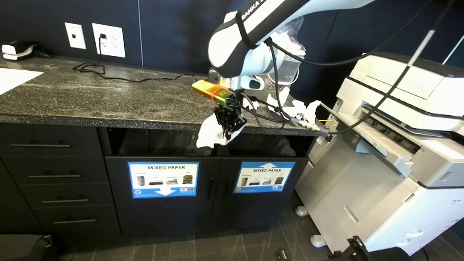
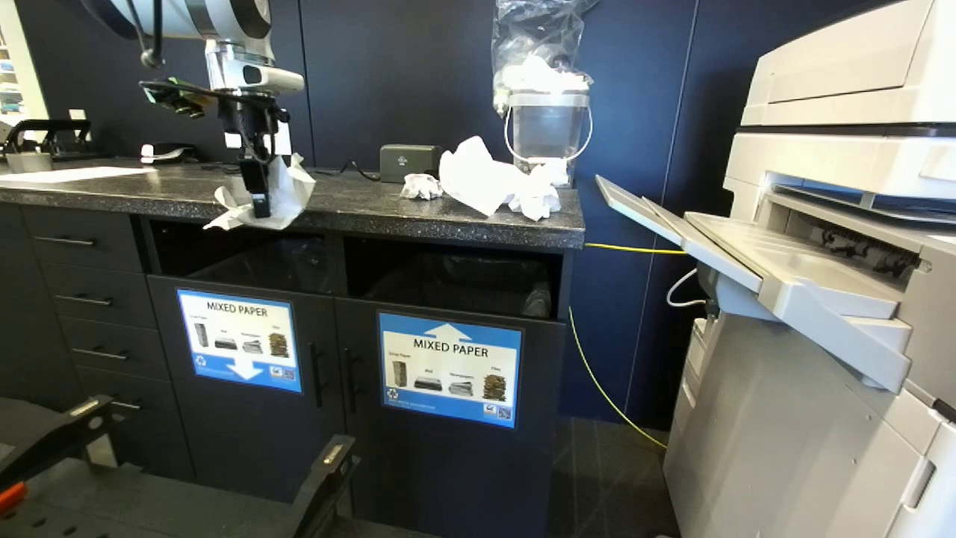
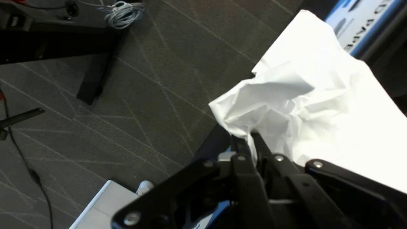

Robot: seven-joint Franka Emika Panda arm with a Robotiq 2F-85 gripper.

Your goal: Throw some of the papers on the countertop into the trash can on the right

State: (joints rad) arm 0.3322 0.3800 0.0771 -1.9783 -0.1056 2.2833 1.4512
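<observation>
My gripper (image 1: 226, 135) is shut on a crumpled white paper (image 3: 334, 111), seen pinched between the black fingertips (image 3: 249, 136) in the wrist view. In an exterior view the held paper (image 1: 208, 132) overlaps the countertop's front edge near the divider between two bin slots. In an exterior view the held paper (image 2: 293, 193) appears above the left slot. More crumpled papers (image 2: 478, 179) lie at the right end of the dark speckled countertop (image 2: 366, 213). The right trash can (image 2: 448, 467) has an open slot and a blue-and-white sign reading MIXED PAPER with an upward arrow.
A similar left bin (image 2: 239, 418) has a downward-arrow sign. A clear bucket with a plastic bag (image 2: 551, 127) stands behind the papers. A white printer (image 1: 402, 94) stands right of the counter. A dark box (image 2: 411, 162) and flat white sheet (image 1: 16, 78) are on the counter.
</observation>
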